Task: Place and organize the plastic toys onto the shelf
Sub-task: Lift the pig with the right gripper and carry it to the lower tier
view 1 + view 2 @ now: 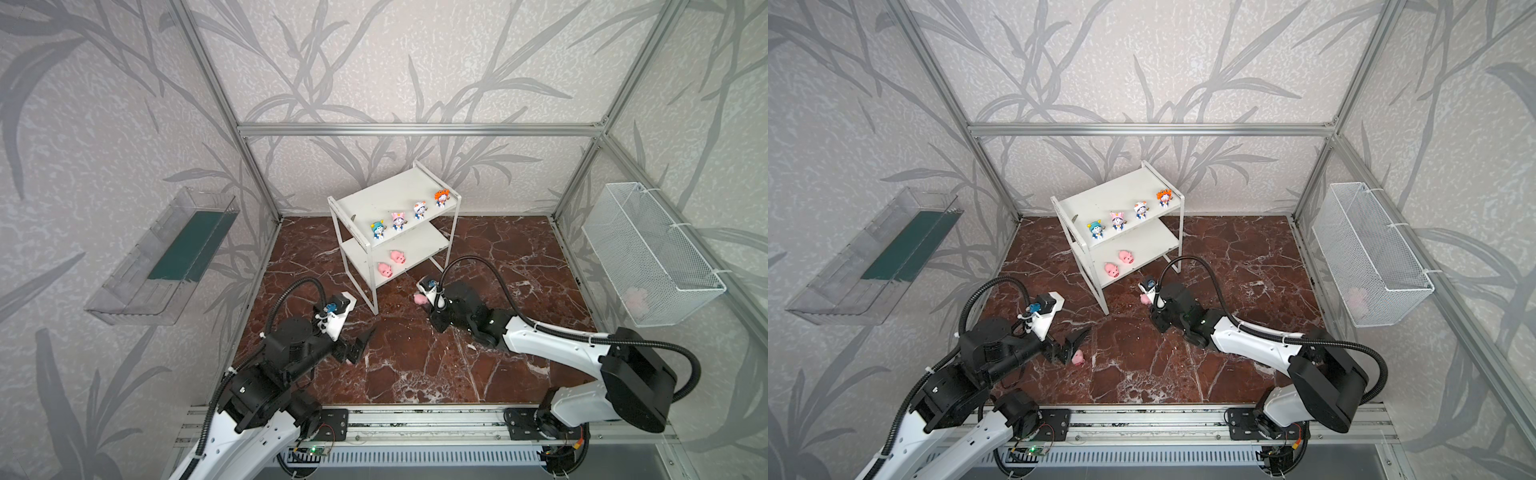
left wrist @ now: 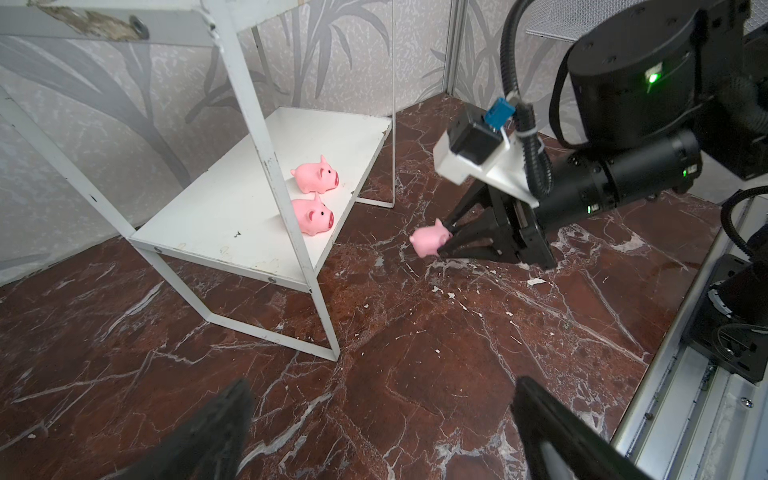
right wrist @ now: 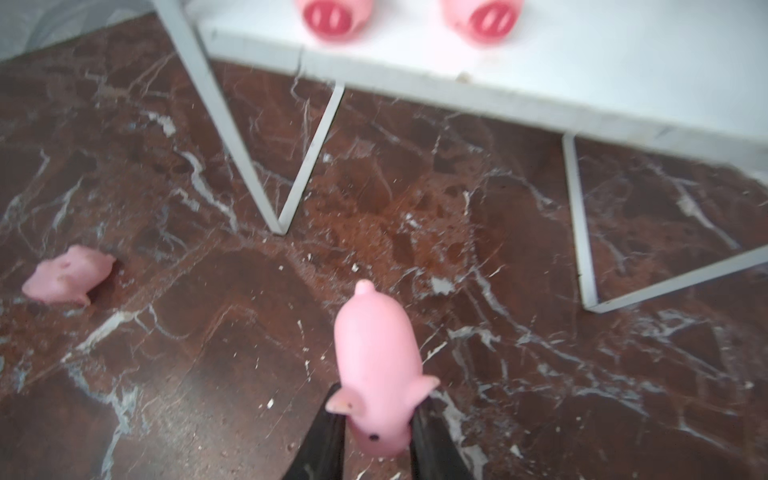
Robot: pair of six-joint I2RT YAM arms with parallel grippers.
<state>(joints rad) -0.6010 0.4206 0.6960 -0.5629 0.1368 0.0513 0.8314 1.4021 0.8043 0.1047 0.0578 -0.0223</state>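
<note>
The white two-tier shelf (image 1: 365,198) (image 1: 1100,199) stands at the back of the marble floor. Four blue-and-white figurines line its top board, from the teal-hatted one (image 1: 378,230) to the orange-hatted one (image 1: 441,197). Two pink pigs (image 1: 385,271) (image 1: 397,257) (image 2: 312,215) sit on the lower board. My right gripper (image 1: 424,300) (image 3: 378,415) is shut on the head of a third pig (image 3: 376,365) (image 2: 430,241), low over the floor in front of the shelf. Another pig (image 1: 1077,357) (image 3: 68,278) lies on the floor beside my left gripper (image 1: 1075,345) (image 2: 382,436), which is open and holds nothing.
A clear tray with a green panel (image 1: 166,257) hangs on the left wall. A white wire-mesh basket (image 1: 648,249) hangs on the right wall with a pale pink lump (image 1: 636,297) inside. The shelf's thin leg frame (image 2: 328,332) reaches onto the floor near both grippers.
</note>
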